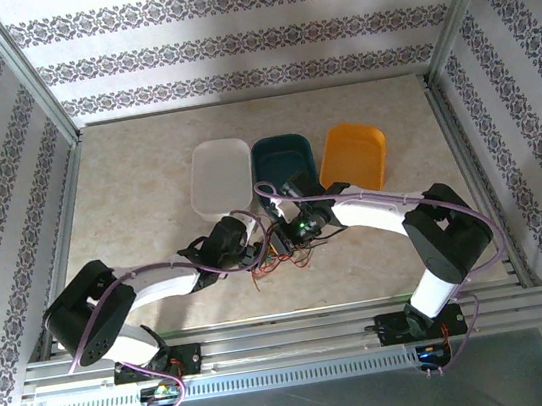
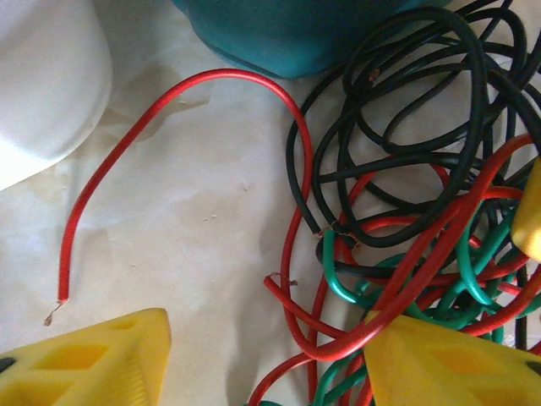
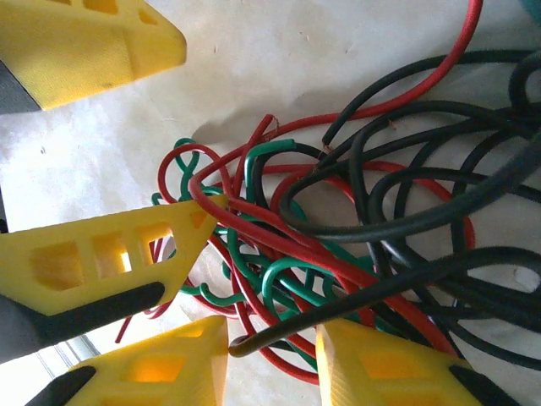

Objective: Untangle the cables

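Your left gripper (image 2: 270,326) fingers wide apart at the tangled cables (image 2: 397,245), your right gripper (image 3: 272,337) fingers narrowly apart, black cable (image 3: 254,341) end between them.

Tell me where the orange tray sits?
In the overhead view the orange tray lies toward the far side, rightmost of three, beside the teal tray.

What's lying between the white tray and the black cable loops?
Left wrist view: a single red cable arcs over otherwise bare tabletop between the white tray and the black cable loops.
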{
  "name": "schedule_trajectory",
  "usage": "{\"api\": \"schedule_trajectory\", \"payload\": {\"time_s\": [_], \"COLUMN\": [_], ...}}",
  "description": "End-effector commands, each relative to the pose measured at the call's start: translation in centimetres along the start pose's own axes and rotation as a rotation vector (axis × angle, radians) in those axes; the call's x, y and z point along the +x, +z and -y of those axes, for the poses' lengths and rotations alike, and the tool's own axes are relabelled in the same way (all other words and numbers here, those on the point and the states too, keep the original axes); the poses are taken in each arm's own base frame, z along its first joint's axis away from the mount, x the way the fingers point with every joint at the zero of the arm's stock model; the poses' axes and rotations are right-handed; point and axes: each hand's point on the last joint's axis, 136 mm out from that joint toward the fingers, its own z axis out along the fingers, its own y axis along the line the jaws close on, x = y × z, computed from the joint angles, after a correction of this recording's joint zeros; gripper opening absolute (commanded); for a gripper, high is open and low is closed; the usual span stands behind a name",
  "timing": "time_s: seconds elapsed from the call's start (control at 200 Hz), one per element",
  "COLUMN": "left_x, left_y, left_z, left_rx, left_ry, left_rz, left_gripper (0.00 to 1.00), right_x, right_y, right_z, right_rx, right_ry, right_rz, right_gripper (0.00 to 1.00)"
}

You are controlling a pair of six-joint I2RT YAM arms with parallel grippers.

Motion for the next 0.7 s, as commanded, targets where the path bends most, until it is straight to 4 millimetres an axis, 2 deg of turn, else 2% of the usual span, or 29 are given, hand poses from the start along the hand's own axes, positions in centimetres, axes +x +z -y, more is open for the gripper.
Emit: {"api": "schedule_trajectory", "payload": {"time_s": [0.0, 0.335, 0.38, 0.44, 0.565, 0.695], "left_x": [-0.3, 0.6, 0.7, 1.0, 1.4, 1.6], "left_y": [0.5, 1.5, 1.6, 1.8, 2.0, 2.3], "left_z": [1.7, 1.9, 1.9, 1.8, 1.3, 0.6], "left_rx": [0.066, 0.08, 0.079, 0.073, 0.048, 0.009], "left_ry": [0.039, 0.053, 0.054, 0.053, 0.049, 0.043], "left_rz": [-0.004, -0.042, -0.045, -0.054, -0.07, -0.076], "left_gripper": [0.56, 0.33, 0.29, 0.24, 0.16, 0.13], "right_x": [-1.4, -2.3, -2.4, -2.4, -2.5, -2.7], "right_y": [0.0, 0.7, 0.7, 0.5, -0.9, -4.3], "right_z": [0.3, -0.5, -0.6, -0.7, -1.6, -3.8], "right_rx": [-0.001, -0.053, -0.054, -0.061, -0.088, -0.125], "right_ry": [-0.014, -0.02, -0.021, -0.024, -0.034, -0.086], "right_rz": [0.025, 0.011, 0.014, 0.02, 0.046, 0.118], "right_gripper": [0.33, 0.36, 0.34, 0.24, 0.13, 0.09]}}
